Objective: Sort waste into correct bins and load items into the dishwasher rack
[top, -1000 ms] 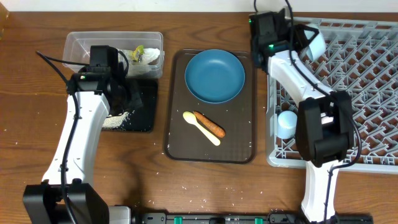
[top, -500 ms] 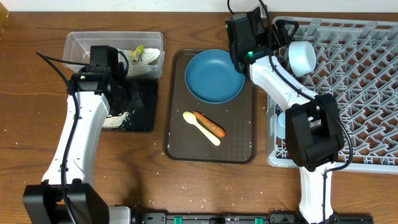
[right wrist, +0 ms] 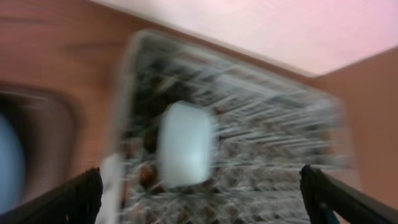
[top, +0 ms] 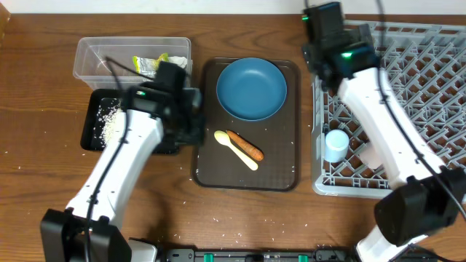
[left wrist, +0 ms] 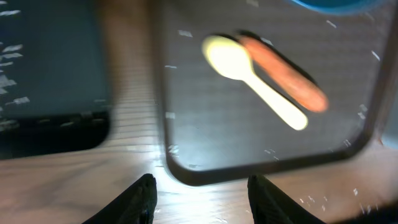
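My left gripper (top: 191,128) (left wrist: 202,199) hangs open and empty over the left edge of the brown serving tray (top: 207,171), near its front-left corner (left wrist: 186,175). The pale yellow spoon (top: 234,148) (left wrist: 255,84) and the orange carrot piece (top: 247,146) (left wrist: 286,81) lie side by side on that tray, below the blue plate (top: 252,88). My right gripper (top: 325,29) (right wrist: 202,193) stands wide open and empty above the grey dishwasher rack's (top: 429,109) far-left corner. A blurred white vessel (right wrist: 185,144) rests in the rack (right wrist: 273,155). A pale cup (top: 336,144) stands at the rack's left side.
The clear tub (top: 91,52) at the back left holds the crumpled wrapper (top: 149,64). In front of it the black tray (top: 93,140) holds white rice grains (top: 111,120). A few grains lie scattered on the wooden table (top: 218,218) near its front edge.
My left arm has swung right from the black tray to the brown tray's left edge. My right gripper has opened wide, let go of the white vessel and moved back over the rack's corner.
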Controlling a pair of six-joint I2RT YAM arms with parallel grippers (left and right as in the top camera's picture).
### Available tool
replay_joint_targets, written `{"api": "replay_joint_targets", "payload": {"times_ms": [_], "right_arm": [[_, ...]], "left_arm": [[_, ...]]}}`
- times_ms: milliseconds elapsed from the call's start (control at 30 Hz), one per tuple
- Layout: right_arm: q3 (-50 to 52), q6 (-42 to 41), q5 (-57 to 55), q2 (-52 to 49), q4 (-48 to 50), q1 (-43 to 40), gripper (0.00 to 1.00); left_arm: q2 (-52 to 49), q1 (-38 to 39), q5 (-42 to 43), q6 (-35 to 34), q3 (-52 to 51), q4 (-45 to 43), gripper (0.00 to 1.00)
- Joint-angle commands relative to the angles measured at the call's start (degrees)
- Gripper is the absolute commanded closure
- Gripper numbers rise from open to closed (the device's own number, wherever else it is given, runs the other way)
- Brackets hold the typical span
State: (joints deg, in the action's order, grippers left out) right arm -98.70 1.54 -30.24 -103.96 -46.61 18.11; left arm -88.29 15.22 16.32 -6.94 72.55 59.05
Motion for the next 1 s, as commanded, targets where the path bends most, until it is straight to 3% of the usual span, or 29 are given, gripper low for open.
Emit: {"api": "replay_joint_targets", "payload": {"times_ms": [0, 100, 233, 533, 800, 967], "right_arm": [[-0.2, -4.8, 24.5, -0.5, -3.0, -4.3, 0.01], [-0.2, -5.0, 30.7, -0.5, -6.1, -7.5, 0.01], [-0.2, -7.1, 35.9, -0.5, -7.9, -11.8, 0.01], [-0.2, -7.0, 41.2, -0.5, -9.5, -16.7, 0.01], [-0.2, -6.6, 41.0, -0.5, -9.7, -16.7, 0.01], [-0.2, -6.1, 40.8, -0.5, -10.0, -16.7, 0.01]], "left_arm": [[0.8, 6.1, 1.1, 0.8, -0.2, -1.2, 0.44], [-0.8, 11.0, -1.6, -5.2, -0.2, -3.3, 0.37], [-4.9, 14.5, -1.9, -8.2, -0.2, -7.1, 0.35], [-15.8, 16.0, -3.9, -24.8, 0.5, -14.1, 0.28], [-20.2, 16.3, -3.7, -33.2, 0.5, -20.7, 0.29], [-21.0, 16.5, -3.6, -34.1, 0.5, -22.5, 0.30]]}}
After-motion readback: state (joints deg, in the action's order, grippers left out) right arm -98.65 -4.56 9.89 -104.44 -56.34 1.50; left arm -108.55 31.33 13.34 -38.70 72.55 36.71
